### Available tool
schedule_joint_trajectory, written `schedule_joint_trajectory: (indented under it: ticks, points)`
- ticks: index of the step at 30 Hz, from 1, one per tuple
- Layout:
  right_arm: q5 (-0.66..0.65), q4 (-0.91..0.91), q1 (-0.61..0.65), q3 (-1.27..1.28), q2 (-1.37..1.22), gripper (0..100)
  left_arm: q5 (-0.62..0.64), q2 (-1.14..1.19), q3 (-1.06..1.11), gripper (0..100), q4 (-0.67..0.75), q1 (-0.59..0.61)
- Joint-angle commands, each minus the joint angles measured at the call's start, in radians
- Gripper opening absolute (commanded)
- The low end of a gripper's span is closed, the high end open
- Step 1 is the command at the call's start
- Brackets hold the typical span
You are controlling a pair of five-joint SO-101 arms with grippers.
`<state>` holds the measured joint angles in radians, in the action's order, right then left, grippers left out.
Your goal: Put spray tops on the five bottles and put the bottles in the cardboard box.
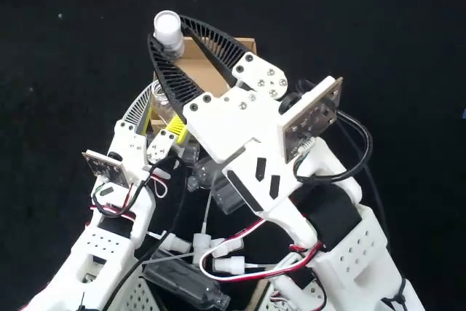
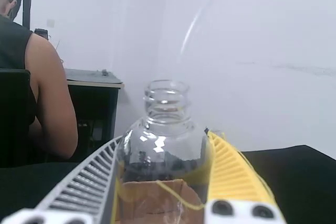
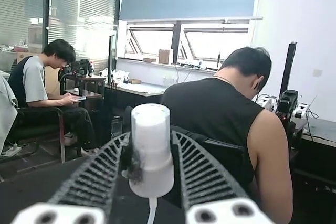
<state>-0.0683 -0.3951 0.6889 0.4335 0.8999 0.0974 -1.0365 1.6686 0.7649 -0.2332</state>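
Black counter (image 1: 58, 71) in the high view: the right pincer (image 1: 170, 38) is closed on a white spray top (image 1: 167, 25) by the cardboard box (image 1: 195, 60), and the left pincer (image 1: 156, 111) clamps a clear bottle (image 1: 163, 96) nearby. Left wrist view: the bottle stands upright between the fingers (neck uncapped). Right wrist view: the spray top sits upright, gripped.

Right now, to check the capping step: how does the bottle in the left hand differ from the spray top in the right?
The bottle is see-through with an open threaded neck; the spray top is milky white. The bottle bulges into broad shoulders; the spray top is a slim cylinder with a thin tube below. Both stand upright, one in the left hand, one in the right hand.
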Motion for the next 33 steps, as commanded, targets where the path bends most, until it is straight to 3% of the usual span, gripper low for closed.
schedule_joint_trajectory:
  ticks: [1,10,33]
  points:
    - [0.009,0.032,-0.026,-0.01,0.041,1.1,0.008,-0.008,0.024,4,0.012,-0.01]
    - [0.046,-0.063,0.026,-0.058,0.061,1.1,0.008,-0.008,0.024,4,0.012,-0.01]
    - [0.043,-0.032,0.025,-0.094,-0.185,1.1,0.008,-0.008,0.024,4,0.012,-0.01]
